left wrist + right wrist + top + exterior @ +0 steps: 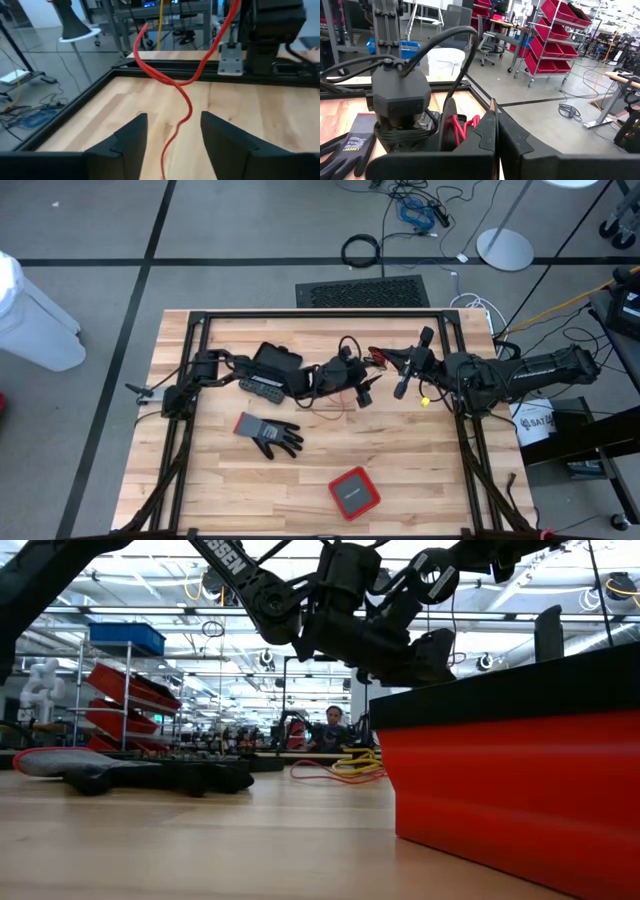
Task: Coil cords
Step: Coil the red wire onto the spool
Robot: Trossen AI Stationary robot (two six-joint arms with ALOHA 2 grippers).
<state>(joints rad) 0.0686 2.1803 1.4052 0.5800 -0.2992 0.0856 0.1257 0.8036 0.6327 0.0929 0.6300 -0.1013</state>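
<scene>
**Red cord strung between both grippers: placement and visibility notes**

We found the left gripper [172,120] low over the middle of the table [420,480], its fingers standing apart with the red cord [187,82] running down through the gap. Neither finger touched the cord. We judged that this stance let the cord slide freely while a loop was being formed, and placed the fingers ready to close on it.

The right gripper [495,107] was close by, with its fingers pressed together. Red strands lay directly behind its fingertips in the right wrist view. In the left wrist view the cord rose steeply out of frame, so we judged that something held it up from above, most likely the right gripper. We could not confirm that the cord was pinched between those fingers.

The yellow cord [352,756] lay on the table, apart from both grippers and apparently untouched.

Limits of observation:
- The upper end of the red cord was cut off in the left wrist view.
- In the high view the arms covered most of the red cord, so we could not count its loops.
- The grey glove [270,435] and the red box [353,492] lay nearer the front edge, clear of the work
</scene>
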